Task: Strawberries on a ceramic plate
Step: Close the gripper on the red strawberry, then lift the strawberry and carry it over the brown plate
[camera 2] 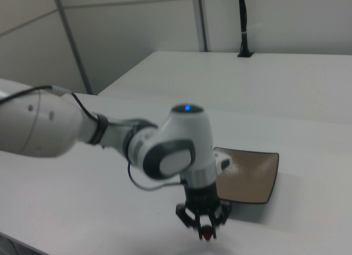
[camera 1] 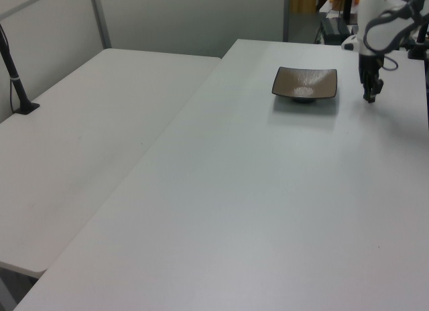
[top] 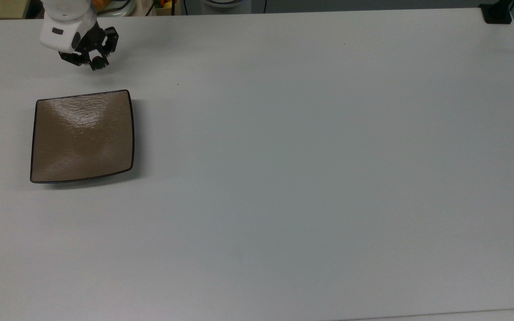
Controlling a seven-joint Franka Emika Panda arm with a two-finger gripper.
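Top view: pincer (top: 95, 63) with strawberry (top: 99, 63) above plate (top: 82, 136), apart.

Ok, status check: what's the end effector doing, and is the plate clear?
End effector shut on the strawberry, lifted just off the table. Ceramic plate bare, close beside it. Nothing between them.

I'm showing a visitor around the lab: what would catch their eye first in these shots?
The square glossy tan-brown plate with a dark rim, bare on the wide white table toward the top view's left. Just beyond its far edge, the white arm's black hand is shut on a tiny dark red strawberry.
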